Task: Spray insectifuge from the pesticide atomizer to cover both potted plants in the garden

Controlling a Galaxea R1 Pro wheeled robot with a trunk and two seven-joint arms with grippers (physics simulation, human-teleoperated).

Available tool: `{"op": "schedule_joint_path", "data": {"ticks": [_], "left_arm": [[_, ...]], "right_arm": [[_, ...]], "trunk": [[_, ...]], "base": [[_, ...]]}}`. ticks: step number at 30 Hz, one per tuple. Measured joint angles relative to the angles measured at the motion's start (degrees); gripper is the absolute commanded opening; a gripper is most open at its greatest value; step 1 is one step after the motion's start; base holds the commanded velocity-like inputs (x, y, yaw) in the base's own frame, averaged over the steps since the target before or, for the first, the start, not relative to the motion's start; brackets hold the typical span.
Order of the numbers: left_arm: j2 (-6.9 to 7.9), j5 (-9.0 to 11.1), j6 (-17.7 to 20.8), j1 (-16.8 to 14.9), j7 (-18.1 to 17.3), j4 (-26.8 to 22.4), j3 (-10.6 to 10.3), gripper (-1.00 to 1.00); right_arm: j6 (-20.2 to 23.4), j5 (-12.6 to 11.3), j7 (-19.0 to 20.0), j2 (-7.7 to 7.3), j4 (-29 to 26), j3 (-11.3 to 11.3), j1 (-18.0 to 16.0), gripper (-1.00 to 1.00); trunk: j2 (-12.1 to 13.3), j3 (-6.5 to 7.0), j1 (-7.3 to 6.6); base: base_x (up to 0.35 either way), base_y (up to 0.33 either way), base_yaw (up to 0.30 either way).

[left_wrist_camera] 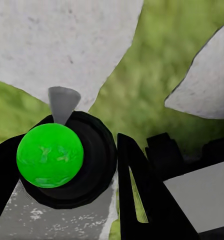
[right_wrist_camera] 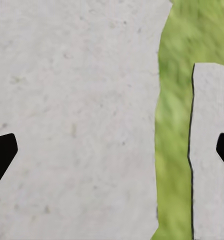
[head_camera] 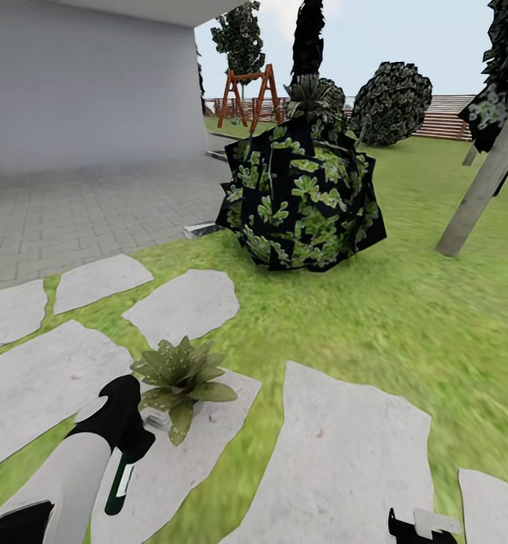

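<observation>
Left gripper (head_camera: 122,453), low over a grey stone slab (head_camera: 35,385): clamped on the pesticide atomizer (head_camera: 120,482), dark green body with white label hanging below the fingers; in the left wrist view the bottle (left_wrist_camera: 67,160) sits between the black fingers (left_wrist_camera: 142,200), its top bright green. Potted plant (head_camera: 180,378): light-green rosette at that slab's edge, just beside the gripper. Right gripper (right_wrist_camera: 112,150): spread wide, holding nothing, over another slab (right_wrist_camera: 77,115). Beyond, on the lawn (head_camera: 405,317): dark leafy bush (head_camera: 303,196), leaning trunk (head_camera: 484,181), wooden fence (head_camera: 443,117).

stone slabs (head_camera: 337,453): pale grey, matt, faintly speckled
lawn (head_camera: 405,302): rough matt grass
left hand (left_wrist_camera: 92,185): matt black plastic
swing frame (head_camera: 248,94): reddish-brown wood
paving (head_camera: 80,204): matt grey brick
</observation>
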Motion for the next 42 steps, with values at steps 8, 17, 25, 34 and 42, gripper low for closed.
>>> {"op": "schedule_joint_path", "data": {"ticks": [8,17,25,34,42], "left_arm": [[0.0,0.09,0.02,0.01,0.01,-0.56,0.12,-1.0],[0.0,0.07,0.01,0.0,0.0,-0.68,0.29,-1.0],[-0.25,0.1,0.01,0.1,0.0,-0.5,0.19,-1.0],[-0.05,0.07,0.0,0.1,0.01,-0.79,0.52,-1.0],[1.3,6.0,-0.29,0.09,0.03,-0.71,1.57,-1.0]], "right_arm": [[0.0,-0.01,-0.01,0.07,0.01,0.0,-0.01,1.0],[0.0,-0.01,0.01,0.07,0.0,-0.07,0.0,1.0],[0.0,-0.01,-0.01,0.07,0.0,-0.02,-0.01,1.0],[-0.01,-0.01,-0.02,0.07,0.01,-0.03,-0.01,1.0],[0.0,-0.02,0.0,0.07,0.01,-0.02,0.0,1.0]], "trunk": [[0.0,0.0,0.0],[0.0,0.0,-0.02],[0.0,0.0,0.0],[0.0,0.0,0.0],[0.0,0.0,0.0]], "base": [[0.025,-0.271,0.237],[0.149,-0.245,0.178],[0.081,-0.259,0.092],[0.0,-0.264,0.275],[0.0,-0.028,0.266]]}}
